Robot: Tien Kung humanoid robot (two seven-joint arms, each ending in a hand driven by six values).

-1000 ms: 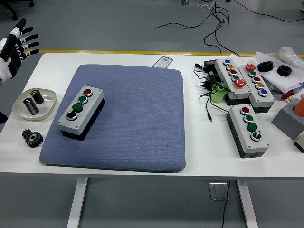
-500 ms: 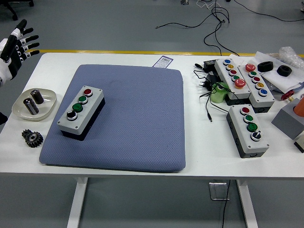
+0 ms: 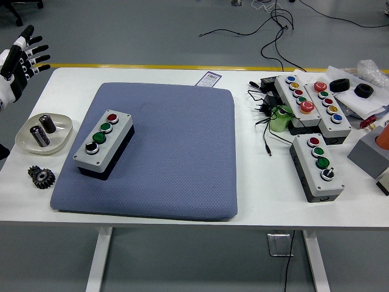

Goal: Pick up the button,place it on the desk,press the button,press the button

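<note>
Your left hand (image 3: 21, 58) is up off the desk's (image 3: 255, 182) far-left corner, fingers spread, holding nothing. Button box (image 3: 104, 144) sits well to its right and nearer you, flat on the blue mat (image 3: 170, 164), red btn at far end. Right hand not visible.

Lab: grey floor with yellow line (image 3: 182, 66); loose cables (image 3: 273, 27).

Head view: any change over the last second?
Nothing visibly changed. The left hand is raised at the table's far left corner with fingers spread, holding nothing; the button box sits on the blue mat, untouched.
</note>
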